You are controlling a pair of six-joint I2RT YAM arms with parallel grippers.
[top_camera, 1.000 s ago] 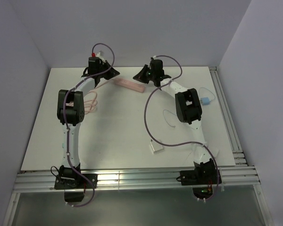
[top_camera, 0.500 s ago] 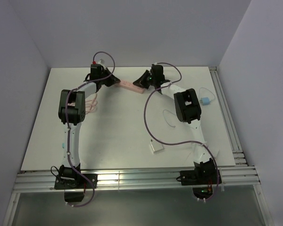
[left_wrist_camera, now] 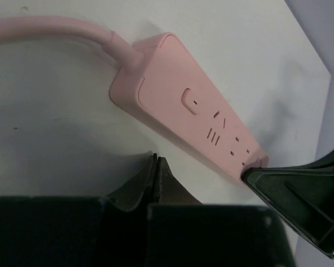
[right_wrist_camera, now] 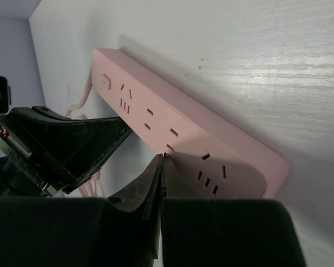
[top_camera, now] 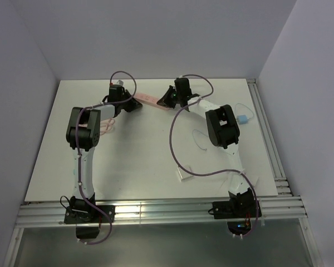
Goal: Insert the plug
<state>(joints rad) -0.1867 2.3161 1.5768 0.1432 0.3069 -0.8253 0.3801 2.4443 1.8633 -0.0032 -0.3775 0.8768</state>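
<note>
The small light-blue plug [top_camera: 243, 118] lies at the right of the table on its thin pale cable [top_camera: 199, 140], far from both grippers. The pink power strip [top_camera: 150, 100] [left_wrist_camera: 183, 108] [right_wrist_camera: 172, 130] lies at the back middle. My left gripper [top_camera: 134, 105] [left_wrist_camera: 156, 158] is shut and empty, its tips just short of the strip's near side by the cord end. My right gripper [top_camera: 166, 102] [right_wrist_camera: 162, 157] is shut and empty, its tips at the near edge of the strip's other end. Each wrist view shows the other gripper close by.
The strip's pink cord [left_wrist_camera: 50, 26] runs left into a loose coil [top_camera: 106, 125] beside the left arm. A small white block [top_camera: 183, 175] lies near the front middle. Purple arm cables arc over both arms. Metal rails [top_camera: 273, 150] line the right and front edges.
Both grippers have come down and closed in on the two ends of the pink strip, which has stayed in place. The plug has not moved.
</note>
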